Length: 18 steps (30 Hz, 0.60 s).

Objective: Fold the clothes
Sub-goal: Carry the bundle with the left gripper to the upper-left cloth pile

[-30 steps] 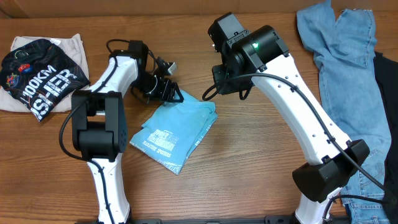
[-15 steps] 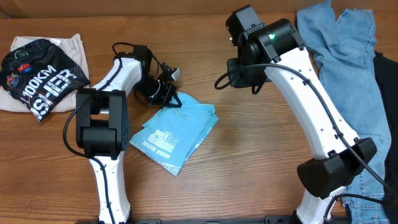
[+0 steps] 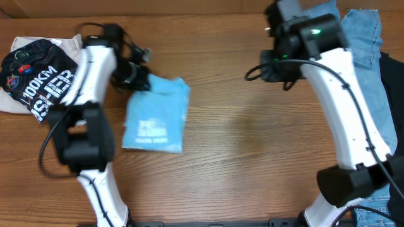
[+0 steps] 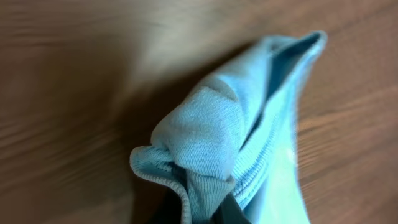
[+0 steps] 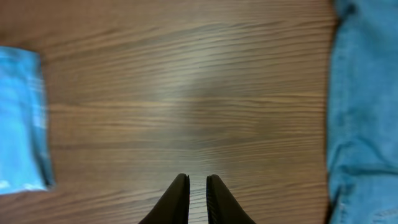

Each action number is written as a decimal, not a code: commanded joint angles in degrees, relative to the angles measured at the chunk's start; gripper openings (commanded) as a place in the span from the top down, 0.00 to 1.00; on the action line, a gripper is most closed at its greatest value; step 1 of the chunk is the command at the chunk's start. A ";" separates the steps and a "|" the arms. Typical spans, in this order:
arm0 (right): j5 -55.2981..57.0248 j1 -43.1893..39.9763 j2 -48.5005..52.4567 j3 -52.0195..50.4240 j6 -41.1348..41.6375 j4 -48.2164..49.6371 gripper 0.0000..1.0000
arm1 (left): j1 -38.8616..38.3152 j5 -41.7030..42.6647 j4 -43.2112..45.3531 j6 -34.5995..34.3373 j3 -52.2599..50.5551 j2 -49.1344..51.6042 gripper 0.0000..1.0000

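One sky-blue T-shirt (image 3: 156, 115) lies folded left of centre on the counter (image 3: 252, 157). One black T-shirt (image 3: 39, 79) sits at upper left and one pair of jeans (image 3: 363, 38) at upper right. The left gripper (image 3: 140, 81), its arm stretched up-frame, is clamped on the blue shirt's bunched upper-left corner. The right gripper (image 5: 198, 190), beside the jeans, hangs empty with its fingers nearly together.

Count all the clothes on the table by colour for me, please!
Sky-blue: 1, the folded T-shirt
Denim blue: 1, the jeans
Black: 2, the lettered T-shirt and a dark cloth at the right edge, kind unclear
Beige: 1, the beige cloth under the lettered T-shirt
Total: 5
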 commanded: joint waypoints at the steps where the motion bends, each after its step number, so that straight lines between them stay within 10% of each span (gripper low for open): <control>1: 1.29 -3.56 -3.67 1.46 -0.70 -0.46 0.86 | 4.26 -6.91 -0.37 -3.41 2.12 -8.57 0.96; 18: 1.22 -7.93 -6.97 1.46 -1.84 -3.30 0.87 | 17.05 -13.27 11.06 -2.43 2.19 -14.71 0.94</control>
